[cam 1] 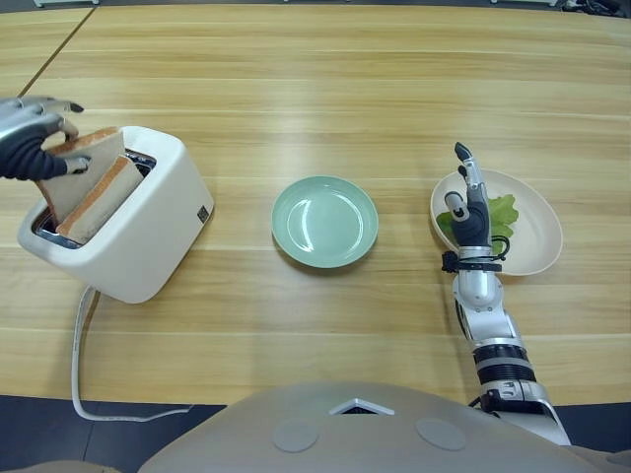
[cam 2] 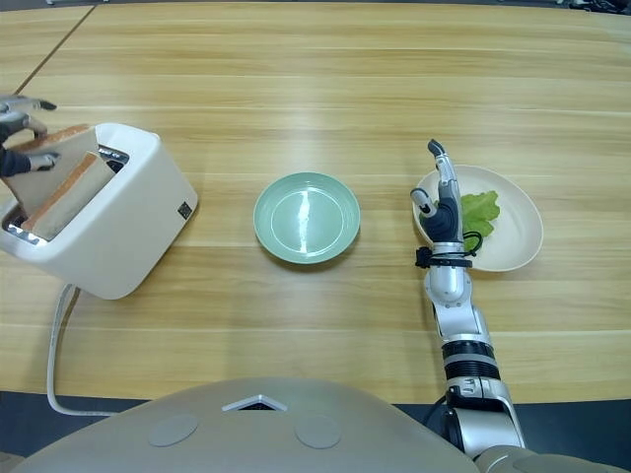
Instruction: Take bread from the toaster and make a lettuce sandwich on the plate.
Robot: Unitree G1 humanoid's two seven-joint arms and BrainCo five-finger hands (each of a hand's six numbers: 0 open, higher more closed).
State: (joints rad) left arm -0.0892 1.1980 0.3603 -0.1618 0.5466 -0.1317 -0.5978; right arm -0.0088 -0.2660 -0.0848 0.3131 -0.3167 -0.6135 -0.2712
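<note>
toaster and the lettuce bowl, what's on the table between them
The green plate, empty, sits midway between the toaster and the bowl; the rest is bare wood. The right hand stands at the bowl's left edge. Both eye views show this.

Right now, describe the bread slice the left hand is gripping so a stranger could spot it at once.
At the left of the wooden table sits a white toaster holding two tan bread slices. The wanted one is the outer slice, pinched by the left hand. Unlike its neighbour, it stands higher out of the toaster.
</note>
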